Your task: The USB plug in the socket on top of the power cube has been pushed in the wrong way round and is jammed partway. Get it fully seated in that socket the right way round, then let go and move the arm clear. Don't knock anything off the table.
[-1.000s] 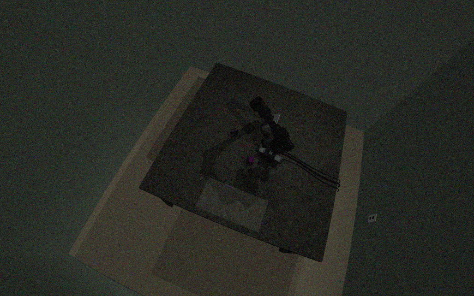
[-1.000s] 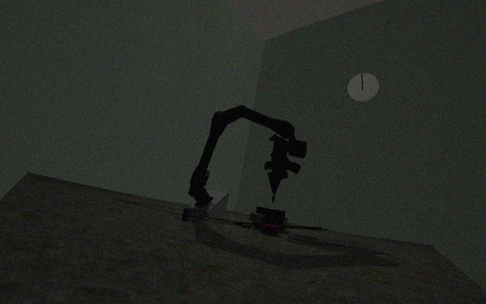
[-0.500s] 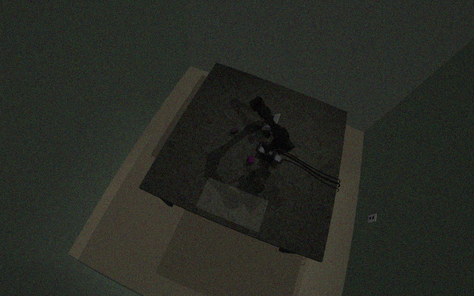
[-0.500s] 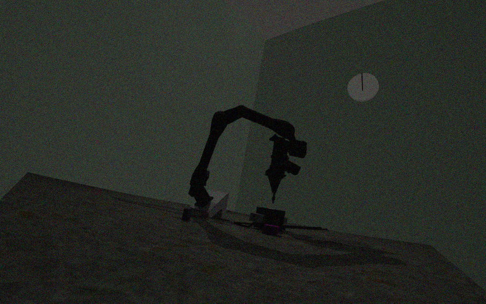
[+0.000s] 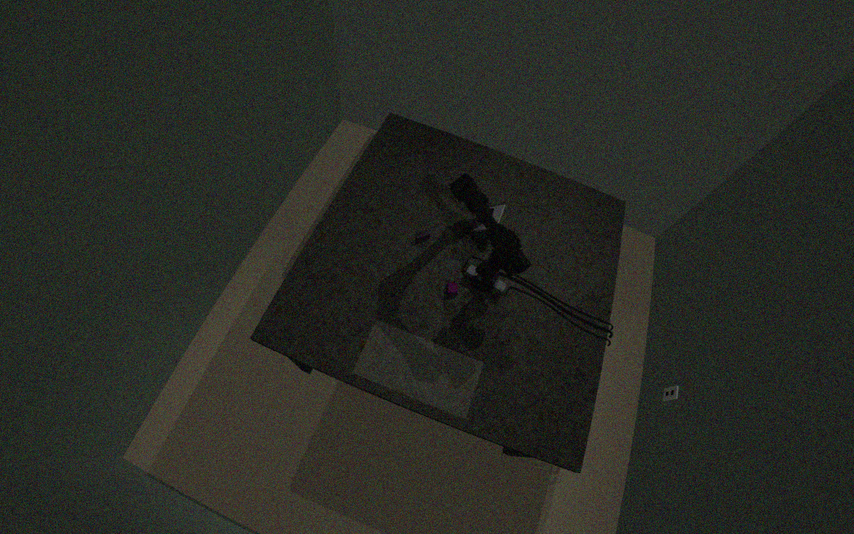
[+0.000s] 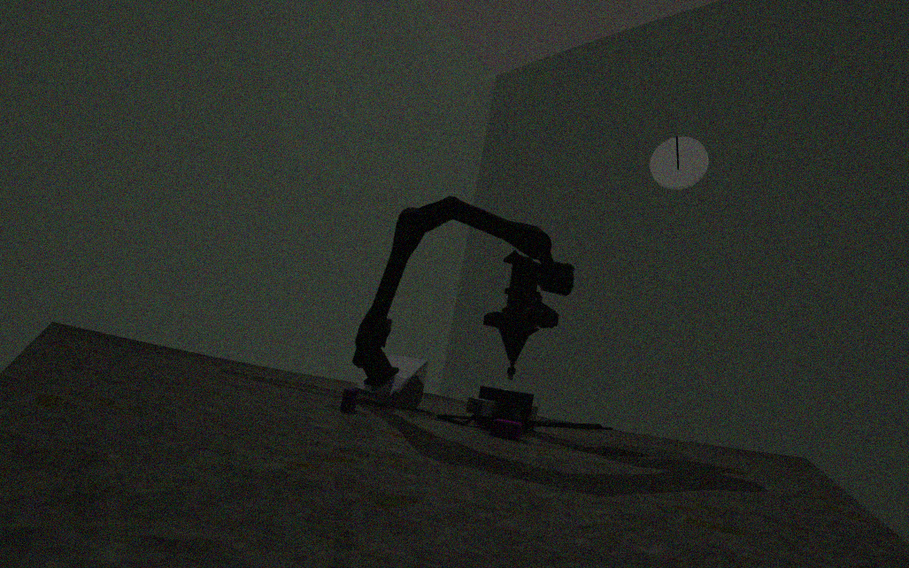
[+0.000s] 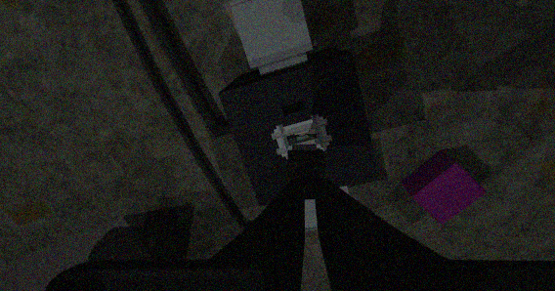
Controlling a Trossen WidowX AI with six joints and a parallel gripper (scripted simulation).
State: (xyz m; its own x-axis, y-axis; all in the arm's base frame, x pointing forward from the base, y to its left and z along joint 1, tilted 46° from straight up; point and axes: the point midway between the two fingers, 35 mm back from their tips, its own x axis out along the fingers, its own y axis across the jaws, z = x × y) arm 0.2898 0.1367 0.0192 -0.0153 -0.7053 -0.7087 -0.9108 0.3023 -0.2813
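USB plug [image 7: 302, 138] is free beneath the nearly closed fingers of the gripper [image 6: 512, 369], sitting in the top socket of the dark power cube [image 6: 506, 402]. Cube sits on the tabletop [image 5: 549, 404] with 2 white blocks [image 7: 271, 24] against opposite sides and 2 dark cables [image 5: 562, 308] running off. Magenta block [image 7: 447, 189] lies near the cube, apart from it.

Dim room. Dark arm [image 6: 408, 240] arched over the surface [image 6: 161, 451]; end effector [image 6: 512, 369] pointing down, just above a small plug in the power cube [image 6: 507, 400]. Pale round clock [image 6: 679, 162] on wall.
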